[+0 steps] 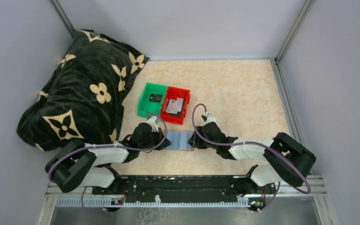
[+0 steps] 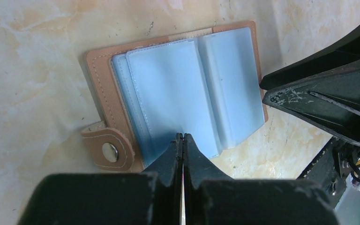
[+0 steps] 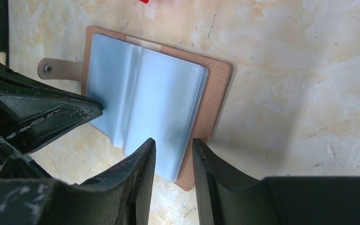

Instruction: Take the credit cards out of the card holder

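Note:
The tan card holder [image 1: 180, 139] lies open on the table between my two grippers, its pale blue sleeves [image 2: 187, 89] facing up and its snap tab [image 2: 108, 150] at one end. No card shows in the sleeves. My left gripper [image 2: 183, 136] is shut, its tips resting on the near edge of a blue sleeve. My right gripper [image 3: 173, 143] is open, its jaws either side of the holder's near corner [image 3: 187, 178]. A dark credit card [image 1: 155, 98] lies in the green bin and grey credit cards [image 1: 174, 106] lie in the red bin.
The green bin [image 1: 145, 89] and the red bin [image 1: 185, 91] stand side by side just beyond the holder. A black blanket with cream flowers [image 1: 84, 93] is heaped at the back left. Grey walls close in the table.

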Available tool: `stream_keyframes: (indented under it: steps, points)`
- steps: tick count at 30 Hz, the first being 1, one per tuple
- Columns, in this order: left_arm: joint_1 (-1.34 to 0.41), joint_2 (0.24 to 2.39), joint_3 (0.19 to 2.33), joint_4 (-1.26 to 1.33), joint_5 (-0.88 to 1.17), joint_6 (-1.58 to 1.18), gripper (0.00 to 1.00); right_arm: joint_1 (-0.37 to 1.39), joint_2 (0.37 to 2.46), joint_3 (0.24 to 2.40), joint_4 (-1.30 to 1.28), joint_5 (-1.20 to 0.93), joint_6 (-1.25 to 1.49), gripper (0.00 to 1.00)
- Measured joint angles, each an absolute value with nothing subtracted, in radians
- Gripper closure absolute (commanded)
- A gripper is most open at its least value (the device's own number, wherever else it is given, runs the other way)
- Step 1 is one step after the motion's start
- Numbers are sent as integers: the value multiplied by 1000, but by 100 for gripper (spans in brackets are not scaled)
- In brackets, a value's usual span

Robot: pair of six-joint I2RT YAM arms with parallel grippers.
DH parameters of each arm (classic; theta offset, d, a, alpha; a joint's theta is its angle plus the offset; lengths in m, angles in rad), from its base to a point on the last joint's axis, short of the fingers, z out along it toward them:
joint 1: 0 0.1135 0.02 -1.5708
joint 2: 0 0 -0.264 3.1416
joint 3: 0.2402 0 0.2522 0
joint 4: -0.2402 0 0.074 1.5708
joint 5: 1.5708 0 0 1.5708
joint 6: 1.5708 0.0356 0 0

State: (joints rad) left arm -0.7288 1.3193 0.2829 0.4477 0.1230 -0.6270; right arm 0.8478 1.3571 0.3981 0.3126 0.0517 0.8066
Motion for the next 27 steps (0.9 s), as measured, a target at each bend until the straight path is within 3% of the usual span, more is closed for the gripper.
stream_keyframes:
  steps: [27]
  points:
    - [-729, 1421, 284, 597, 184, -650, 100, 862, 1434, 492, 397, -40, 812, 66]
